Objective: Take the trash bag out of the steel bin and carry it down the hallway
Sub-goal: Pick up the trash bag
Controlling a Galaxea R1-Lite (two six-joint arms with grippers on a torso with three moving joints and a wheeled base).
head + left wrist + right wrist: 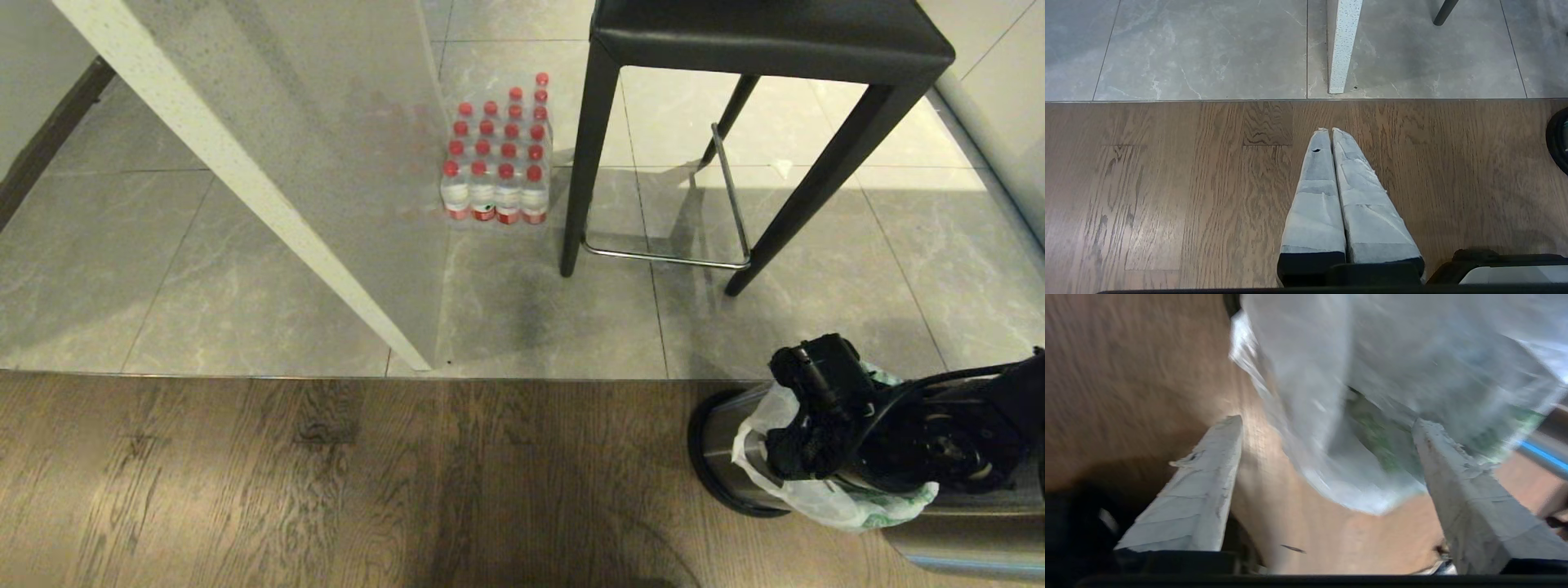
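Observation:
The steel bin [722, 457] stands on the wood floor at the lower right of the head view. The trash bag [841, 500], thin translucent white with green print, hangs out over its rim. My right arm [939, 433] reaches in from the right, its wrist just above the bin's mouth. In the right wrist view my right gripper [1327, 420] is open wide, and the bag's plastic [1331, 375] lies between and beyond its taped fingers without being pinched. My left gripper [1329, 130] is shut on nothing and hangs over the wood planks. The hallway's grey tiles [204, 261] start beyond the planks.
A black stool [767, 33] with a chrome footrest stands on the tiles behind the bin. A pack of red-capped water bottles [498, 155] sits beside a white slanting panel [269, 180]. A brushed-steel surface [963, 539] fills the bottom right corner.

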